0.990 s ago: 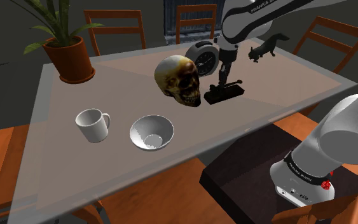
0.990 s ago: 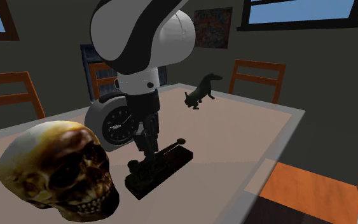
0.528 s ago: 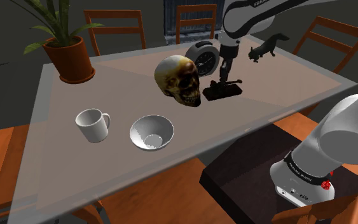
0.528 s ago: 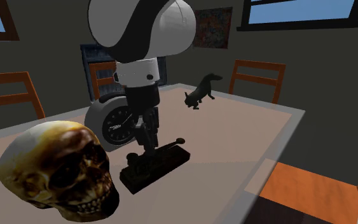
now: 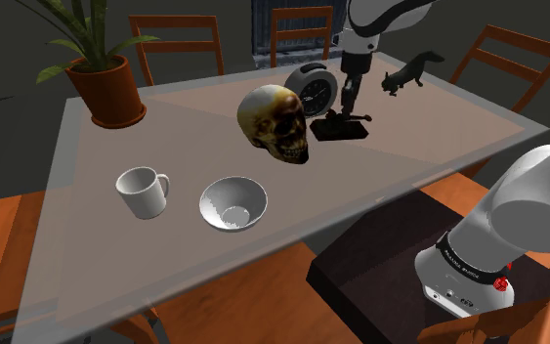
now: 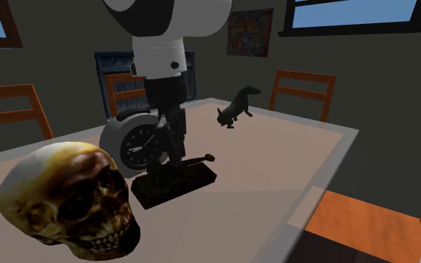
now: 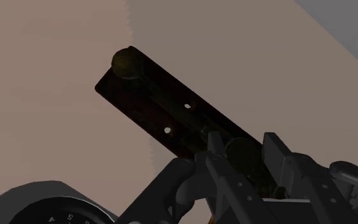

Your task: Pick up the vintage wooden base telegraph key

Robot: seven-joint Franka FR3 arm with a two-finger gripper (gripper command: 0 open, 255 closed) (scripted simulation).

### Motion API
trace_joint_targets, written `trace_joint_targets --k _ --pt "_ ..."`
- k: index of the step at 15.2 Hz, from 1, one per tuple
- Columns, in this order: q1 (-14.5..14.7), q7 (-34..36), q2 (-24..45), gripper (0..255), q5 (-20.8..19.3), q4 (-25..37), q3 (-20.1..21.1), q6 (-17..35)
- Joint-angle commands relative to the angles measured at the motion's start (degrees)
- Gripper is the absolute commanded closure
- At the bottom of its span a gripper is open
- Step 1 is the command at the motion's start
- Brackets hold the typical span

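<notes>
1. Shoulder view: one table is carrying seven things, one of each.
2. One white mug and one white bowl are sitting side by side at the near part of the table, apart from each other.
3. One potted plant is standing at the far corner on the shoulder view's left.
4. One brownish skull is resting near the middle, with one round clock standing just behind it.
5. One black animal figure is posing near the far edge, beyond the arm.
6. Three chair backs are rising behind the table's far sides.
7. One telegraph key with a dark base is lying just beside the skull and in front of the clock, on the side toward the animal figure.
8. One black gripper is reaching straight down onto the key from the white arm.
9. In the wrist view the gripper is clasping the key narrowly at one end, and the round knob is sticking out at the other.
10. In the second exterior view the key is hanging under the gripper; I cannot tell whether its base is touching the table.
</notes>
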Motion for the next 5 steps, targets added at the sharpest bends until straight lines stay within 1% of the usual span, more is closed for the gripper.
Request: trace_joint_targets --k 1,3,5 --pt "0.02 0.06 -0.43 255 -0.01 1.14 0.06 -1.55" --pt "0.03 0.09 -0.90 255 -0.03 2.25 0.11 -3.14" --pt "0.03 0.09 -0.94 255 -0.03 2.33 0.11 -3.26"
